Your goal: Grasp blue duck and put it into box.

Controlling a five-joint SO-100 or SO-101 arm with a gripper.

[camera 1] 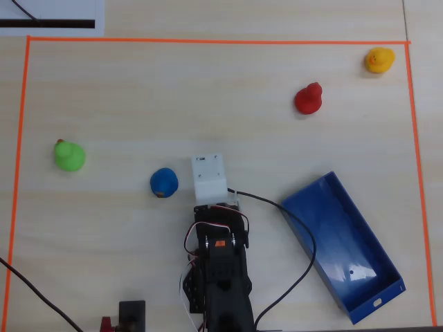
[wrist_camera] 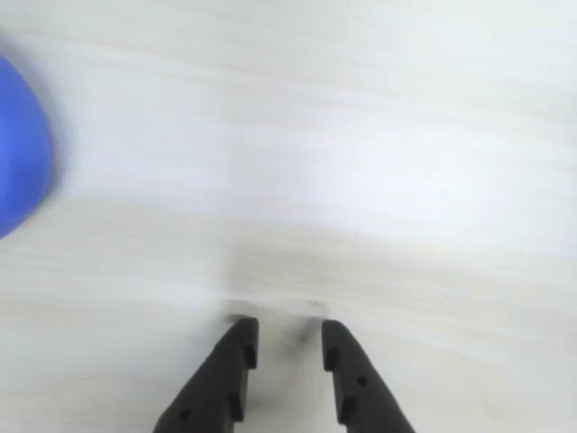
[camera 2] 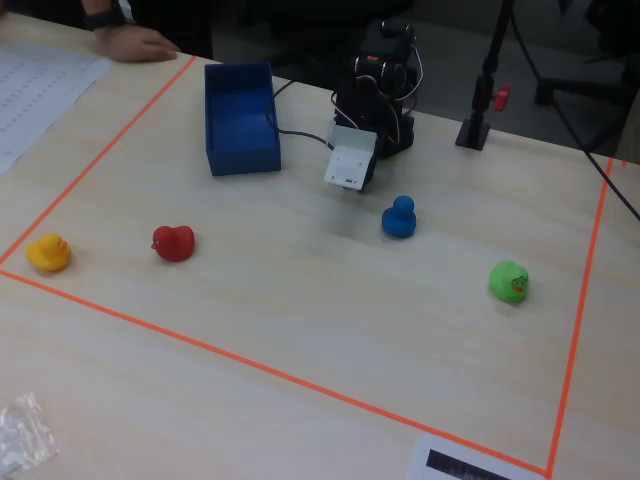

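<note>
The blue duck (camera 1: 164,182) stands on the pale wooden table, just left of the arm's white wrist housing (camera 1: 210,178) in the overhead view. In the wrist view it is a blurred blue shape at the left edge (wrist_camera: 18,144). In the fixed view it sits right of the housing (camera 2: 399,219). My gripper (wrist_camera: 288,334) points down close over bare table, jaws slightly apart with nothing between them, and the duck lies off to its left. The box (camera 1: 332,228), a long blue tray, lies empty and slanted to the right of the arm, also seen in the fixed view (camera 2: 240,130).
A green duck (camera 1: 69,155) is at far left, a red duck (camera 1: 308,98) and a yellow duck (camera 1: 379,60) at upper right. Orange tape (camera 1: 208,41) frames the work area. A black cable (camera 1: 304,235) runs beside the box. A person's hand (camera 2: 130,40) rests at the table's far corner.
</note>
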